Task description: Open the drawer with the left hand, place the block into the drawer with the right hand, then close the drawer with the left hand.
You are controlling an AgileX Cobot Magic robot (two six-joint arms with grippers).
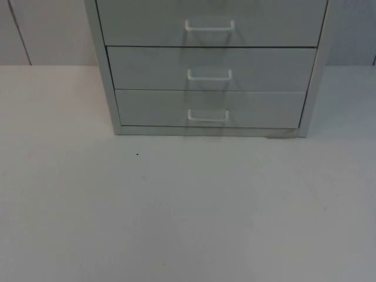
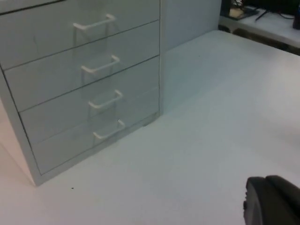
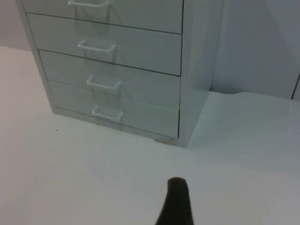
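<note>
1. The pale grey metal drawer cabinet (image 1: 208, 64) stands at the upper middle of the top view, all drawers shut, white loop handles (image 1: 208, 115) facing the white bench (image 1: 188, 217), ready for pulling.
2. Left hand (image 2: 272, 201) and right hand (image 3: 177, 201) wait well short of it; the left is shut; whether the right is open, I cannot tell.
3. The wrist views show four drawer fronts, the top view three.
4. I cannot locate the block.

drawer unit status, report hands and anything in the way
Left hand and right hand wait high over white table, apart from grey metal drawer unit. All drawers shut, white handles untouched. Small dark speck on table.
</note>
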